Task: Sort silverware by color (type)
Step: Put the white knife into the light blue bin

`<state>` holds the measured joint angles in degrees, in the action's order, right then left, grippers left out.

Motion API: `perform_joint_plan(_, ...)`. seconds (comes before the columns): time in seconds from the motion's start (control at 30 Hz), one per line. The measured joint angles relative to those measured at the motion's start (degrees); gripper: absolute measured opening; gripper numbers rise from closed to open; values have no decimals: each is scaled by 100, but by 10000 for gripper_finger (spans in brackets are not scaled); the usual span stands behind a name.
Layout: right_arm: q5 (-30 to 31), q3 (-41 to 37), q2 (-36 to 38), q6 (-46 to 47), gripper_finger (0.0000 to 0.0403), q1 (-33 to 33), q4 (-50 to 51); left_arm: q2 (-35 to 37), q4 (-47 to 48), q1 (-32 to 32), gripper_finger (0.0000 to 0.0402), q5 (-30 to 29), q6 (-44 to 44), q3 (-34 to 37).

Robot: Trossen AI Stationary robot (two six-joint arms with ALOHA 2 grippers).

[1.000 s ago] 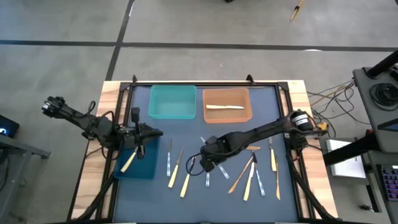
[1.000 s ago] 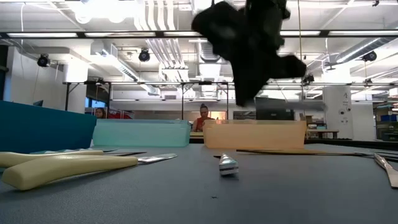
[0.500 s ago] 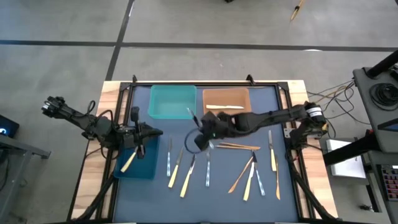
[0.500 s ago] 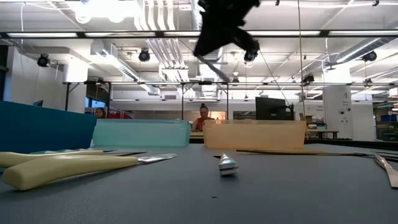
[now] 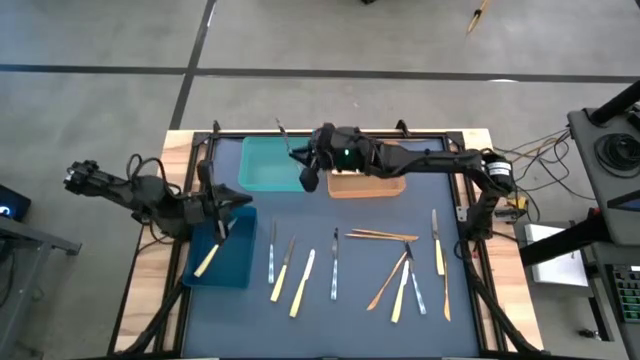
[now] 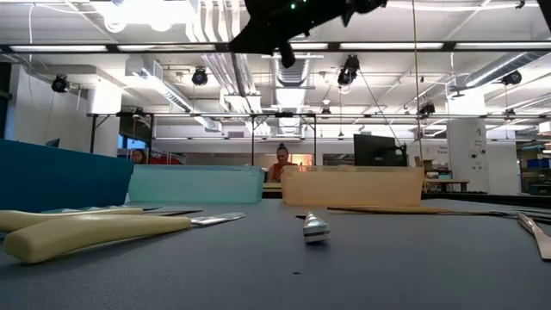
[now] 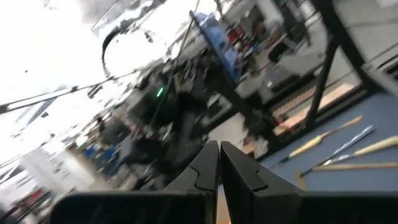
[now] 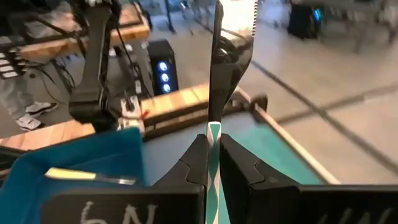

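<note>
My right gripper (image 5: pixel 303 163) hangs high over the right edge of the light teal bin (image 5: pixel 262 165), shut on a silvery grey knife (image 5: pixel 286 140) whose serrated blade (image 8: pixel 216 43) sticks out past the fingers. My left gripper (image 5: pixel 224 203) is shut and holds nothing, above the far end of the dark blue bin (image 5: pixel 235 262), where a pale yellow utensil (image 5: pixel 207 260) lies. A pale piece (image 5: pixel 360 171) lies in the orange bin (image 5: pixel 392 183). Several more yellow, grey and tan pieces (image 5: pixel 334 262) lie flat on the dark mat. My right gripper pinches the knife's handle (image 8: pixel 213 138) between its two fingers, which point across the knife. The blade sticks out to the side of the fingers, toward the far edge. The knife is lifted clear of the table and the bins.
Loose silverware lies across the mat's near half, from a pair near the blue bin (image 5: pixel 286 268) to a cluster on the right (image 5: pixel 403 285) and a knife (image 5: pixel 437 240). In the low view a yellow-handled knife (image 6: pixel 95 232) lies close. A person sits far behind the table.
My right gripper has risen from the mat's middle with the knife and swung toward the far edge and to the left, ending over the light teal bin. The knife has come clear of the table. My left gripper has shifted slightly toward the far edge.
</note>
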<state>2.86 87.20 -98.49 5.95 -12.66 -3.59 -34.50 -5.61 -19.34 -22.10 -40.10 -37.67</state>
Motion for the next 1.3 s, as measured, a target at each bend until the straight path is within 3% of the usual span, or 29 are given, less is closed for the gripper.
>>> perform_joint_plan(0.2,-554,2,-353,-620,13,-525,-1004,2,7,776,0,819,395,0)
perform_joint_plan(0.43,-1533,2,-907,-594,13,-1130,-1911,-169,-209,2013,0,1254,746,149)
perform_joint_plan(0.6,-1831,207,-1228,-594,13,-1330,-2103,-238,-409,2984,0,1444,1033,225)
perform_joint_plan(0.87,-2123,941,-1775,-511,13,-1299,-1917,-170,-419,4029,0,1733,1911,234)
perform_joint_plan(1.3,-2109,2180,-2513,-907,13,-1242,1,506,-392,4184,0,1576,2522,234)
